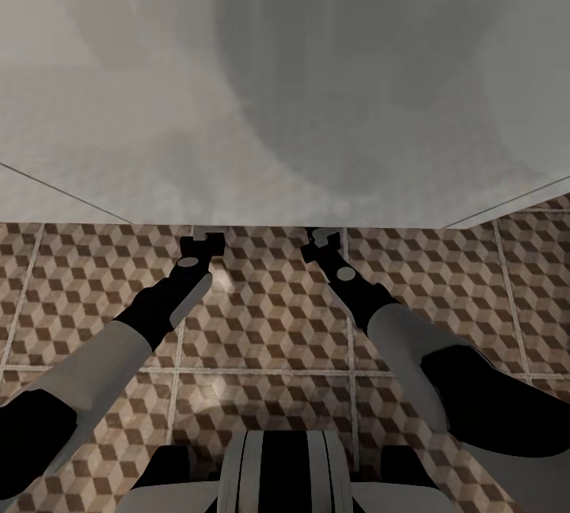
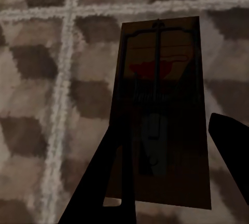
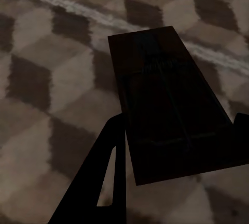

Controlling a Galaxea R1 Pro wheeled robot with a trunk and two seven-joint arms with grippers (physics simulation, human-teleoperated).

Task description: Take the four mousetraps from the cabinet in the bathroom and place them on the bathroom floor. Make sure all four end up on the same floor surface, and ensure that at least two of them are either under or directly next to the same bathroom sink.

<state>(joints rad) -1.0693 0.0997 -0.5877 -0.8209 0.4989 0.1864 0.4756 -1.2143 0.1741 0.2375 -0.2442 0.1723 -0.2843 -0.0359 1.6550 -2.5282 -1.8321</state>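
Both arms reach forward and low over the cube-patterned bathroom floor (image 1: pixel 261 323), up to the front edge of a big white blurred body (image 1: pixel 285 101), seemingly the sink unit, very close to the head camera. My left gripper (image 1: pixel 203 243) is shut on a mousetrap (image 2: pixel 163 73), a tan board with dark wire and a red spot, held in shadow just above the tiles (image 2: pixel 41 79). My right gripper (image 1: pixel 321 241) is shut on a second mousetrap (image 3: pixel 166 105), dark in shadow, above the tiles (image 3: pixel 52 79). The other mousetraps and the cabinet are out of view.
The white body spans the upper half of the head view and overhangs the gripper tips. Patterned tiles with pale grout lines run left, right and back toward my base (image 1: pixel 277 473).
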